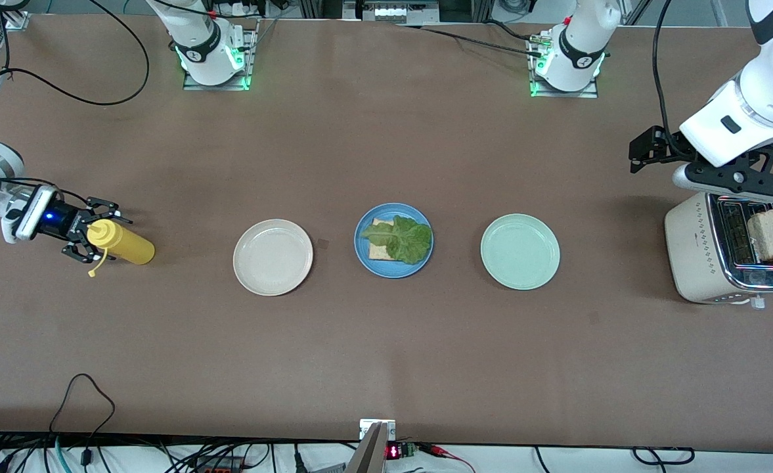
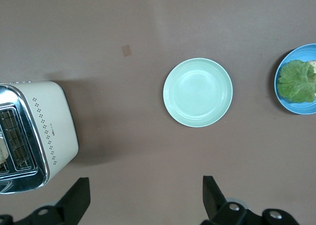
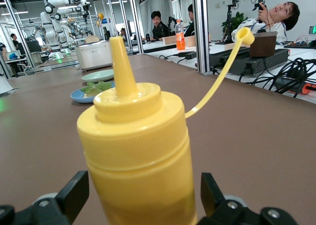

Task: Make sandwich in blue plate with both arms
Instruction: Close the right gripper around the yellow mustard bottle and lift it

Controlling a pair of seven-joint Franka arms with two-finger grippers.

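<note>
A: Front view, starting at the right arm's end: the right hand (image 1: 90, 238) sits low on the tabletop (image 1: 386, 361) with its fingers spread wide on either side of a yellow squeeze bottle (image 1: 120, 242), not pressing it. Probably lined up to grab the sauce.

B: Next comes a beige plate (image 1: 272, 257), bare, and then?

A: The blue plate (image 1: 393, 240) in the middle, carrying one bread slice (image 1: 377, 249) with a lettuce leaf (image 1: 402, 239) on top. So the sandwich is half built and lacks its top slice.

B: After that?

A: A pale green plate (image 1: 519, 251), also bare. Then a toaster (image 1: 721, 253) with a second slice (image 1: 771, 234) standing up out of its slot. The left hand (image 2: 146, 198) hangs above the toaster, fingers wide and holding nothing, likely placed to pull that slice.
</note>
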